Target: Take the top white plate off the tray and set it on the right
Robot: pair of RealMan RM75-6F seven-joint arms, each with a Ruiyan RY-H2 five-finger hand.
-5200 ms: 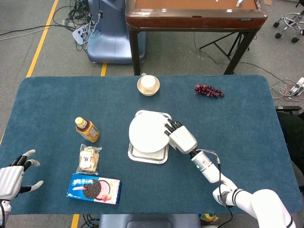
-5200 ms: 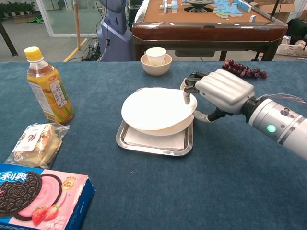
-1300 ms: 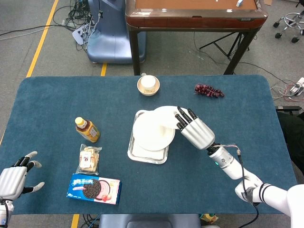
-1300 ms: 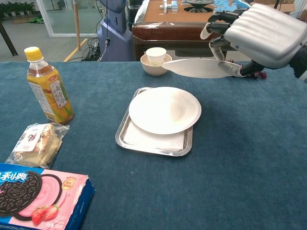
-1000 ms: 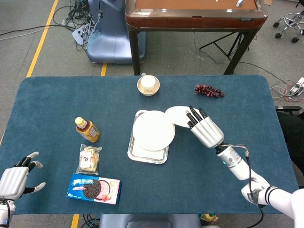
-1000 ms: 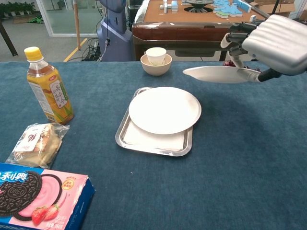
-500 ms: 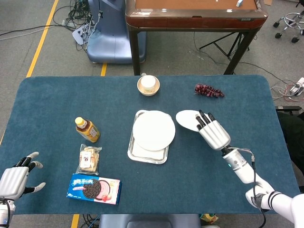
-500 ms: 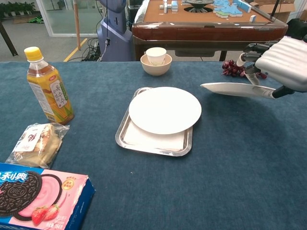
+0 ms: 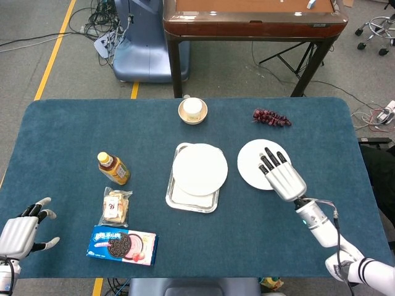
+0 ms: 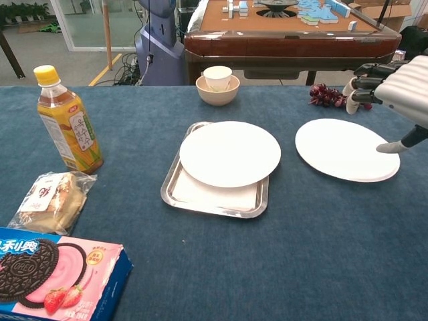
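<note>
One white plate lies flat on the blue table to the right of the metal tray. A second white plate still rests on the tray. My right hand hovers over the right plate's near edge. Its fingers are spread and lifted off the plate, while the thumb tip lies at the rim. My left hand stays open at the table's front left corner, holding nothing, far from the tray.
A tea bottle, a snack bag and a cookie box lie left of the tray. A bowl holding a cup and grapes sit at the back.
My right hand carried the top plate off the tray, moved it right and lowered it onto the table. Its fingers have lifted off the plate. The left hand has not moved.
</note>
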